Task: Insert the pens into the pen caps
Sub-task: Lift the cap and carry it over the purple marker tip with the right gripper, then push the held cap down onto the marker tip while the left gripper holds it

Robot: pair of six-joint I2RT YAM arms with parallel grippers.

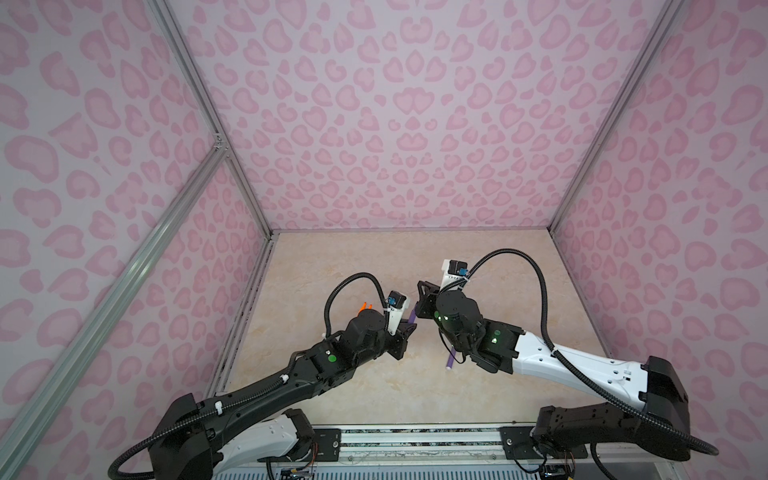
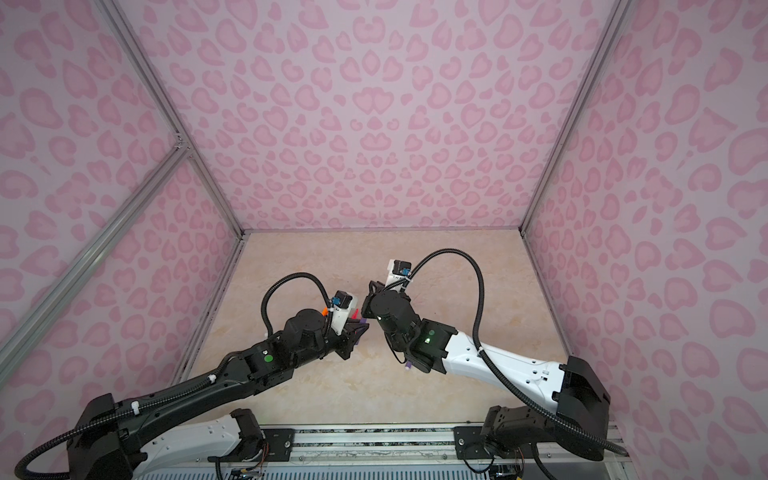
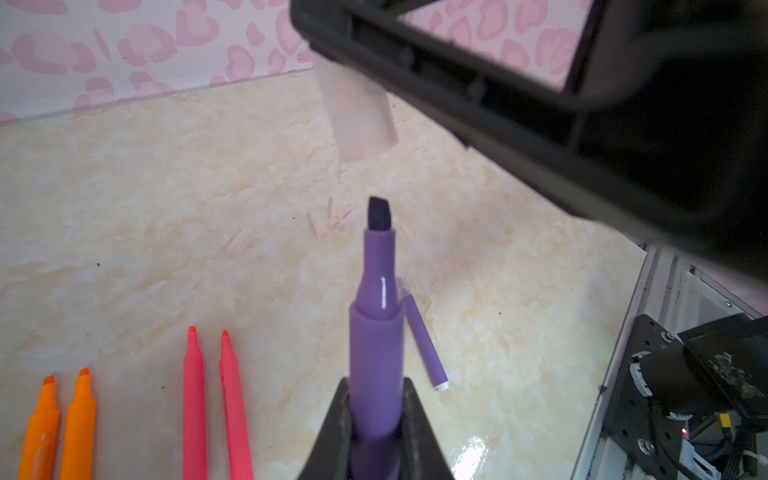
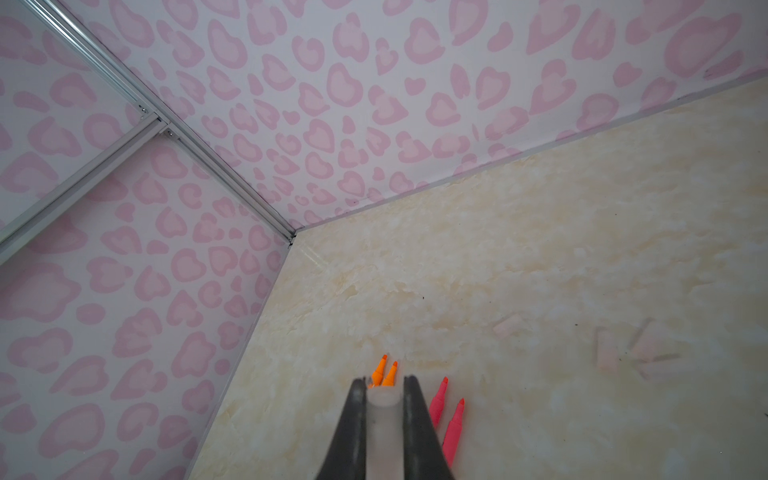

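Over on the left, two orange pens (image 3: 79, 424) lie side by side on the marbled table (image 3: 124, 187). Just to their right lie two pink-red pens (image 3: 194, 403), also parallel, and all four are uncapped with their tips aimed the same way. Next comes the left gripper (image 3: 376, 384), its jaws pressed together on the barrel of a purple pen (image 3: 376, 332), which it holds off the table with the dark chisel tip bare. That tip points at the open mouth of a pale pen cap (image 3: 357, 112); the two are close but not touching. The right gripper (image 4: 384, 386) pinches that cap between its closed jaws. Four loose caps (image 3: 320, 224) lie on the table beyond the tip. A second purple pen (image 1: 575, 359) lies flat under the right arm.
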